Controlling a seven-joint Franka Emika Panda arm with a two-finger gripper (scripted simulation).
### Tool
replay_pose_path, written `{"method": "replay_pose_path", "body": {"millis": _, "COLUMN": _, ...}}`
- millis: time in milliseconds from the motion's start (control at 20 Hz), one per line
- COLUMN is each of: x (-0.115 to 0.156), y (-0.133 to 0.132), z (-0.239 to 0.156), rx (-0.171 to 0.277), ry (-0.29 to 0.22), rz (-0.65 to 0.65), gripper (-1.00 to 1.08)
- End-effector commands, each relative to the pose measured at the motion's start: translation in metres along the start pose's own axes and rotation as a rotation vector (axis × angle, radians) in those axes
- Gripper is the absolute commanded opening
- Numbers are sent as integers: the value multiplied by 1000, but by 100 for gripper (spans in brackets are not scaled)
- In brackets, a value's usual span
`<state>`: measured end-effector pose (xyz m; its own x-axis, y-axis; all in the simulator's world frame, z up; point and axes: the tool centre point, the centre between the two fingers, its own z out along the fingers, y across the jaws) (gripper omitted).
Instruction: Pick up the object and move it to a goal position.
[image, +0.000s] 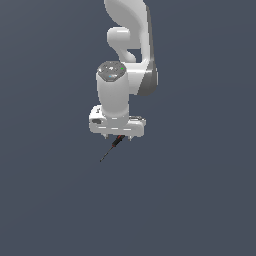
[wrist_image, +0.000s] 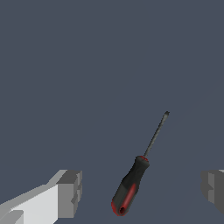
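Exterior view: white Panda arm (image: 131, 60) comes down from the top edge of the frame, wrist pointing straight down, gripper (image: 118, 137) at roughly frame centre over a plain dark grey surface (image: 200, 200). No table edges or corners are visible in either view, so position relative to them can't be given. The screwdriver (image: 112, 148) sits right under the gripper body: its red-and-black handle is up between the two short fingertips, and the thin dark shaft runs out diagonally down toward the exterior view's left, clear of the hand. Whether the fingers touch the handle can't be told from here; it's too small at this resolution. Wrist view: much clearer. Gripper (wrist_image: 144, 188) is spread wide, one grey finger pad (wrist_image: 70, 192) on one side of the frame, the other pad (wrist_image: 213, 189) at the opposite edge, with a big gap between them. Screwdriver (wrist_image: 139, 173) lies in that gap, closer to the first pad but touching neither. Handle end is nearest the camera, black with red grip inserts and a red butt; the shaft points away from the camera at a slant, ending in a small flat tip. The tool is skewed to the line between the pads, not square to it. Nothing is gripped.
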<state>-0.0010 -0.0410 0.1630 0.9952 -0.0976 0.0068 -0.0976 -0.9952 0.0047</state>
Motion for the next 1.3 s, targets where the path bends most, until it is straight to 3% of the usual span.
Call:
{"method": "replay_pose_path", "body": {"millis": 0, "x": -4, "y": 3, "z": 10, "rx": 3, "ry": -2, "rz": 45, "gripper": 100}}
{"method": "replay_pose_path", "body": {"millis": 700, "x": -37, "y": 31, "z": 84, "rx": 6, "ry": -8, "rz": 397, "gripper": 100}}
{"method": "replay_pose_path", "body": {"millis": 1250, "x": -46, "y": 37, "z": 98, "rx": 3, "ry": -9, "rz": 468, "gripper": 100}}
